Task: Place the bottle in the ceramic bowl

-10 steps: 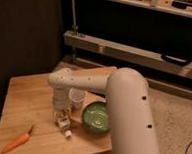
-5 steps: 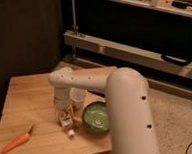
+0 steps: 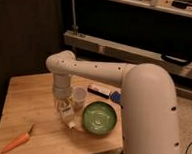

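Note:
The small white bottle [image 3: 68, 116] sits tilted at the table's middle, with its narrow cap pointing down and to the right toward the bowl. My gripper [image 3: 63, 107] comes straight down from the white arm and is shut on the bottle's upper end. The round green ceramic bowl [image 3: 99, 118] stands on the table just right of the bottle, a short gap away, with nothing in it. I cannot tell whether the bottle's cap end touches the table.
A small white cup [image 3: 79, 97] stands right behind the gripper. A dark flat packet [image 3: 99, 90] and a blue object [image 3: 116, 97] lie behind the bowl. An orange carrot [image 3: 16, 142] lies front left on the wooden table [image 3: 27, 106]. A metal rack stands behind.
The gripper and the bottle appear slightly higher than before. The bowl, cup and carrot have not moved.

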You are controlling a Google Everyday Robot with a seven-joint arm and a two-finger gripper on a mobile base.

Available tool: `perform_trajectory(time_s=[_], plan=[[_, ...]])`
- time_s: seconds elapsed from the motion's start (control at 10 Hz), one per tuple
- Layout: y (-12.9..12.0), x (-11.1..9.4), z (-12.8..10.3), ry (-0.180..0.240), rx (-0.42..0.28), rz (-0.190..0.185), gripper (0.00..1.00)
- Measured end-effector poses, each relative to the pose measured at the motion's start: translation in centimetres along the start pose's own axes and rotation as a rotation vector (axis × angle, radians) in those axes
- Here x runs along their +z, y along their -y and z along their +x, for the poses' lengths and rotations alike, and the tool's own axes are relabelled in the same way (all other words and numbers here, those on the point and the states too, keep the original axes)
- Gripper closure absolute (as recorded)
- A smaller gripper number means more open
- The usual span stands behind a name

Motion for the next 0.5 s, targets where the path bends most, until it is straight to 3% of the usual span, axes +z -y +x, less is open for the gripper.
perform_trajectory(time_s=[0.1, 0.3, 0.5], plan=[[0.3, -2.7, -1.2, -0.017, -0.012, 0.003, 1.00], [0.4, -5.3, -3.4, -0.029, -0.026, 0.008, 1.00], [-0.4, -6.5, -6.1, -0.034, -0.026, 0.009, 1.00]])
